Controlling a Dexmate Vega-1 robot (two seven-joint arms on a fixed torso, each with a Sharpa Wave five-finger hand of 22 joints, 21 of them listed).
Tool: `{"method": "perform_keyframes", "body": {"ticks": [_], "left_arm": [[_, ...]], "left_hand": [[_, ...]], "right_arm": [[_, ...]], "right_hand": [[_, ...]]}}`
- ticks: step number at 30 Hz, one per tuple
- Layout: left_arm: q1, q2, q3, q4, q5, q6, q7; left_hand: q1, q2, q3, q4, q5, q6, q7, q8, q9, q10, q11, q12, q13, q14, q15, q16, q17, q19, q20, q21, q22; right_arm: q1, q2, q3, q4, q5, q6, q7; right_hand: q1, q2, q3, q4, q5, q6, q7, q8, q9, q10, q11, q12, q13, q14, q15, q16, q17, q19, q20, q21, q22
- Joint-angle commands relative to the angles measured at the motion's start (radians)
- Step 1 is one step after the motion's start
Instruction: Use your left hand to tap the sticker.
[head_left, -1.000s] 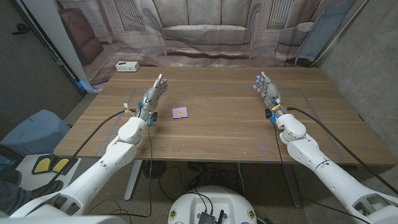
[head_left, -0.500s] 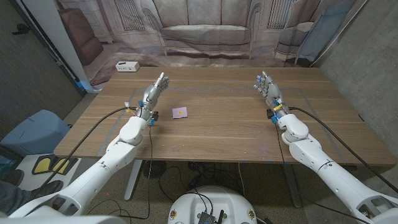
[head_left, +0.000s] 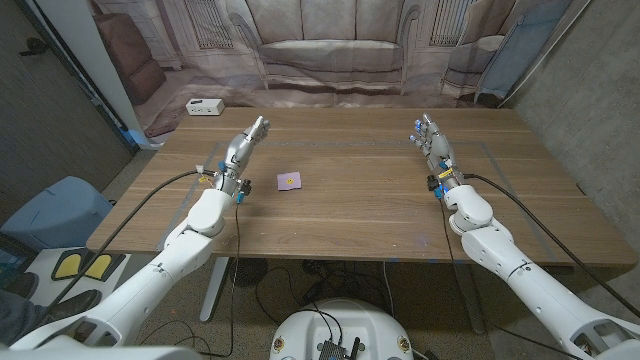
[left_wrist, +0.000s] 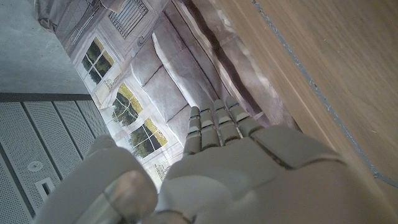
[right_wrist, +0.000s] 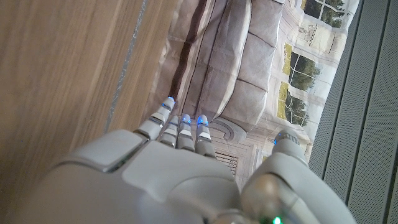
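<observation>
Head view: sticker (head_left: 291, 180), small, pale purple with a tiny yellow mark in its middle, lies flat on the wooden table (head_left: 360, 215), left of centre and about mid-depth. Left hand (head_left: 240, 152) is held well above the left part of the table, just left of the sticker and a bit farther back, not touching it. Its fingers are extended and held close together, pointing toward the far edge, with nothing in its grasp. In the left wrist view the same left hand (left_wrist: 230, 168) is seen from the back, fingers (left_wrist: 214, 124) straight and side by side, thumb set apart, holding nothing. Right hand (head_left: 432, 142) is held well above the right side of the table, well apart from the sticker, fingers stretched toward the far edge and slightly spread, empty. Right wrist view: right hand (right_wrist: 161, 180) from behind, fingers (right_wrist: 180, 134) straight, small blue lights at the tips, nothing held. A white box-like thing (head_left: 203, 107) sits at the far left corner of the table. A printed backdrop of a sofa (head_left: 330, 50) hangs behind the far edge.
</observation>
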Motion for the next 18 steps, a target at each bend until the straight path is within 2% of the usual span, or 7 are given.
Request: {"method": "perform_keyframes", "body": {"ticks": [1, 3, 5, 7, 18], "left_arm": [[0.035, -0.001, -0.013, -0.001, 0.12, -0.076, 0.088], [0.033, -0.015, -0.014, 0.021, 0.131, -0.107, 0.102], [0.031, -0.032, -0.015, 0.046, 0.136, -0.143, 0.113], [0.032, -0.036, -0.017, 0.055, 0.146, -0.158, 0.121], [0.065, 0.012, -0.035, -0.019, 0.301, -0.069, 0.215]], "left_hand": [[0.012, -0.003, 0.0, -0.006, -0.002, 0.014, 0.0, 0.007, 0.002, 0.015, 0.001, 0.01, 0.001, 0.015, 0.001, -0.002, 0.002, 0.016, 0.002, 0.0, 0.004], [0.012, -0.004, 0.0, -0.007, -0.003, 0.022, 0.001, 0.008, 0.002, 0.018, -0.002, 0.01, 0.0, 0.019, 0.001, -0.002, 0.002, 0.02, 0.003, -0.001, 0.004], [0.014, -0.004, -0.003, -0.009, -0.003, 0.057, 0.0, 0.015, 0.003, 0.053, -0.013, 0.02, -0.003, 0.051, -0.005, 0.003, 0.002, 0.048, 0.01, -0.001, 0.004], [0.017, -0.003, -0.004, -0.011, -0.003, 0.075, -0.001, 0.017, 0.003, 0.07, -0.012, 0.023, -0.005, 0.069, -0.009, 0.005, 0.002, 0.067, 0.009, -0.001, 0.004], [0.022, -0.003, -0.004, -0.014, -0.002, 0.085, 0.002, 0.014, 0.003, 0.068, -0.012, 0.019, -0.007, 0.073, -0.008, 0.0, 0.002, 0.075, 0.009, -0.007, 0.004]], "right_arm": [[-0.017, 0.01, -0.002, -0.037, -0.021, -0.01, -0.04], [-0.017, 0.012, -0.003, -0.039, -0.024, -0.014, -0.045], [-0.018, 0.014, -0.004, -0.043, -0.025, -0.018, -0.05], [-0.02, 0.013, -0.005, -0.047, -0.03, -0.021, -0.055], [-0.028, 0.021, -0.009, -0.066, -0.034, -0.039, -0.078]], "right_hand": [[0.009, 0.003, -0.003, 0.003, 0.007, -0.003, -0.001, -0.002, 0.002, 0.0, 0.007, -0.002, 0.002, -0.009, 0.002, -0.005, 0.002, -0.009, 0.001, -0.004, 0.002], [0.008, 0.003, -0.003, 0.003, 0.007, -0.003, -0.001, -0.002, 0.002, 0.0, 0.006, -0.002, 0.002, -0.01, 0.002, -0.005, 0.002, -0.009, 0.001, -0.005, 0.002], [0.008, 0.004, -0.004, 0.004, 0.007, -0.003, -0.001, -0.002, 0.002, 0.0, 0.006, -0.002, 0.002, -0.01, 0.003, -0.006, 0.002, -0.01, 0.002, -0.006, 0.002], [0.008, 0.004, -0.004, 0.004, 0.007, -0.003, -0.001, -0.002, 0.002, 0.0, 0.008, -0.003, 0.002, -0.011, 0.004, -0.006, 0.002, -0.012, 0.003, -0.007, 0.002], [0.008, 0.006, -0.004, 0.004, 0.007, -0.001, 0.0, -0.002, 0.002, 0.0, 0.009, -0.004, 0.003, -0.012, 0.003, -0.008, 0.002, -0.013, 0.004, -0.01, 0.002]]}}
